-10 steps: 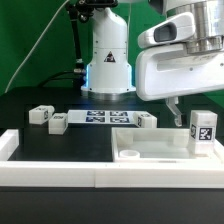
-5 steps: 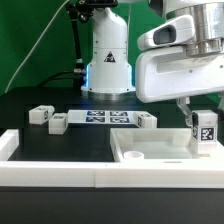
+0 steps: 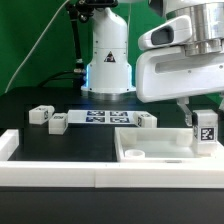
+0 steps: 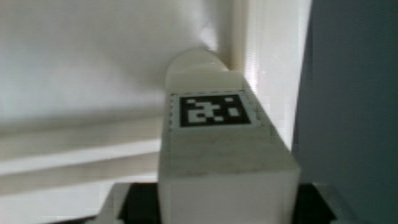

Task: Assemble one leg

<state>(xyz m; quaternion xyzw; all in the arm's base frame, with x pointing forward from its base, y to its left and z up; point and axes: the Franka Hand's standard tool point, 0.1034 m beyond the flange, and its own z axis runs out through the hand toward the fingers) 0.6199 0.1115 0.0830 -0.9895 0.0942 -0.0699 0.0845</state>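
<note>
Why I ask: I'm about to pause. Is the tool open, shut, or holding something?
Tool: shut, holding the leg.

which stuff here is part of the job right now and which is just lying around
In the job: leg held in the gripper; white tabletop.
Lying about: three loose legs; marker board.

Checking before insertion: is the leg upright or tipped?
Upright: the leg stands about vertical in the exterior view, long sides straight up.
</note>
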